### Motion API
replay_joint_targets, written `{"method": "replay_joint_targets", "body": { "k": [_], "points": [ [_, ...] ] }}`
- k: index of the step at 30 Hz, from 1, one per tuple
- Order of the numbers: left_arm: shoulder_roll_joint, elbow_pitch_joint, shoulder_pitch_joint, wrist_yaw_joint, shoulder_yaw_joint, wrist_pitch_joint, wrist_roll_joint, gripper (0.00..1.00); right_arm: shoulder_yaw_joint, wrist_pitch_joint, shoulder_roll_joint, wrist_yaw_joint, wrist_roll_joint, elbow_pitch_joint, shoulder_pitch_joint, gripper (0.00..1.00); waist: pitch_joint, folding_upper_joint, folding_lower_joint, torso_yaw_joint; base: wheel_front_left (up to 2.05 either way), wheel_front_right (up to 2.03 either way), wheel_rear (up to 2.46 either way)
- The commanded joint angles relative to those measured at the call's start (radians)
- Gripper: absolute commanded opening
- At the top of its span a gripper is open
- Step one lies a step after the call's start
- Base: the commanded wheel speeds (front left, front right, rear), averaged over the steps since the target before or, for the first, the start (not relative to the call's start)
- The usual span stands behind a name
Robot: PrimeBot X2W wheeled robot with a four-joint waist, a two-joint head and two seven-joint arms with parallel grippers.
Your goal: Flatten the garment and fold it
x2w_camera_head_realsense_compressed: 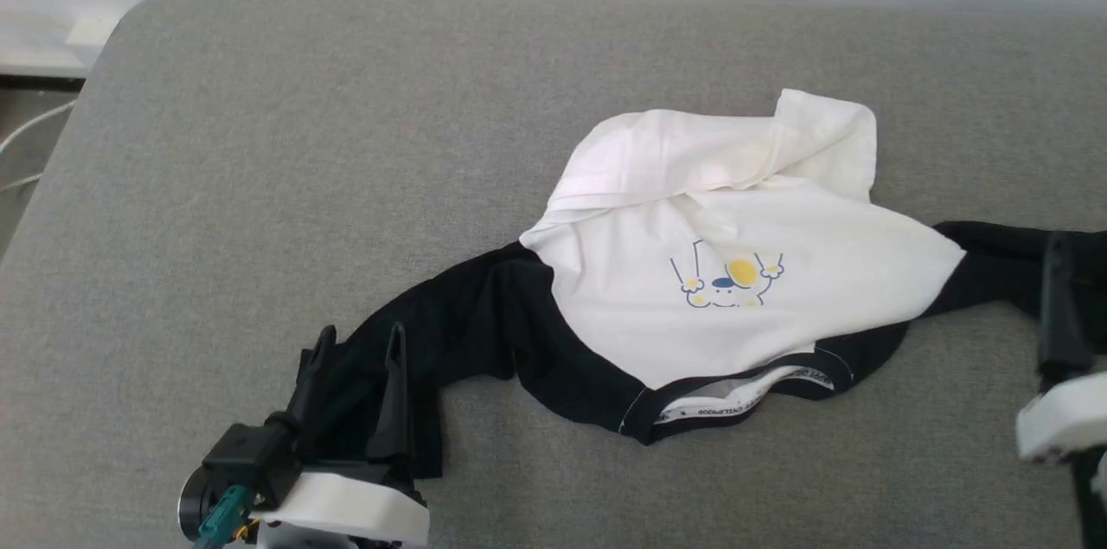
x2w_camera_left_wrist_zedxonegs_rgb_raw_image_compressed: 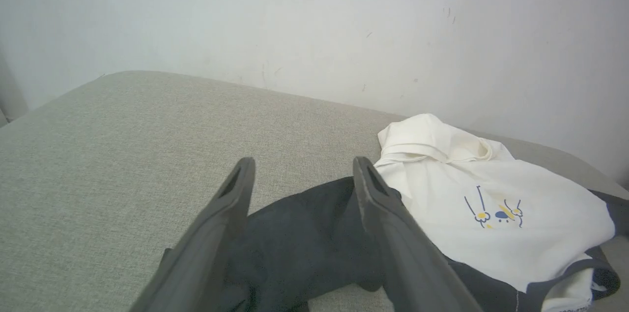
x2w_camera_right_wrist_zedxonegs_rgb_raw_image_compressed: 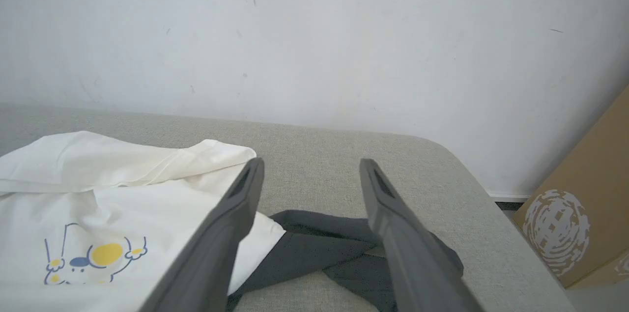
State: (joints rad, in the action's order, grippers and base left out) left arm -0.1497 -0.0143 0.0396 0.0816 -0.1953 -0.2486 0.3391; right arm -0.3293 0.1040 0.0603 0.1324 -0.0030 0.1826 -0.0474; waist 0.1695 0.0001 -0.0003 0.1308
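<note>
Closest to my head camera, the left pincer [x2w_camera_head_realsense_compressed: 361,333] stands with its fingers wide apart, straddling one black sleeve [x2w_camera_head_realsense_compressed: 458,324] of the T-shirt [x2w_camera_head_realsense_compressed: 735,220]. That shirt lies crumpled right of centre on the grey bench [x2w_camera_head_realsense_compressed: 259,143], collar [x2w_camera_head_realsense_compressed: 735,398] toward me and cartoon print [x2w_camera_head_realsense_compressed: 731,281] face up, its white hem bunched and folded over at the far side. At my right, the right pincer [x2w_camera_right_wrist_zedxonegs_rgb_raw_image_compressed: 310,164] also gapes open above the other black sleeve [x2w_camera_right_wrist_zedxonegs_rgb_raw_image_compressed: 319,243], gripping nothing. Beyond are a pale wall [x2w_camera_right_wrist_zedxonegs_rgb_raw_image_compressed: 314,32] and a cardboard box [x2w_camera_right_wrist_zedxonegs_rgb_raw_image_compressed: 580,223].
</note>
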Motion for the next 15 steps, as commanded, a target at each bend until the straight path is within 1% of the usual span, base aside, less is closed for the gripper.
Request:
{"method": "replay_joint_targets", "body": {
  "k": [1, 2, 7, 9, 13, 15],
  "points": [
    [0.003, -0.010, 0.011, 0.003, 0.005, -0.008, 0.003, 1.00, 0.014, -0.035, -0.004, -0.002, -0.011, 0.002, 0.030, 1.00, -0.018, -0.0001, 0.0003, -0.016, 0.00, 0.00, 0.00],
    [0.006, -0.017, 0.016, 0.003, 0.009, -0.010, 0.001, 1.00, 0.030, -0.067, -0.007, -0.002, -0.010, -0.002, 0.054, 1.00, -0.021, -0.0001, 0.0003, -0.017, 0.00, 0.00, 0.00],
    [0.023, -0.037, 0.050, -0.002, 0.028, -0.013, -0.011, 1.00, 0.084, -0.230, -0.010, -0.002, 0.106, -0.097, 0.154, 1.00, -0.033, -0.0001, 0.0003, -0.020, 0.00, 0.00, 0.00],
    [0.029, -0.041, 0.064, -0.004, 0.038, -0.013, -0.019, 1.00, 0.099, -0.283, -0.010, -0.002, 0.121, -0.140, 0.178, 1.00, -0.037, -0.0001, 0.0003, -0.023, 0.00, 0.00, 0.00],
    [0.029, -0.047, 0.073, -0.011, 0.053, -0.013, -0.038, 1.00, 0.138, -0.325, -0.010, -0.002, 0.144, -0.200, 0.195, 1.00, -0.037, -0.0001, 0.0003, -0.039, 0.00, 0.00, 0.00],
    [0.014, -0.054, 0.045, -0.025, 0.048, -0.013, -0.053, 1.00, 0.152, -0.335, -0.010, -0.002, 0.145, -0.214, 0.188, 1.00, -0.029, -0.0001, 0.0003, -0.047, 0.00, 0.00, 0.00]
  ]
}}
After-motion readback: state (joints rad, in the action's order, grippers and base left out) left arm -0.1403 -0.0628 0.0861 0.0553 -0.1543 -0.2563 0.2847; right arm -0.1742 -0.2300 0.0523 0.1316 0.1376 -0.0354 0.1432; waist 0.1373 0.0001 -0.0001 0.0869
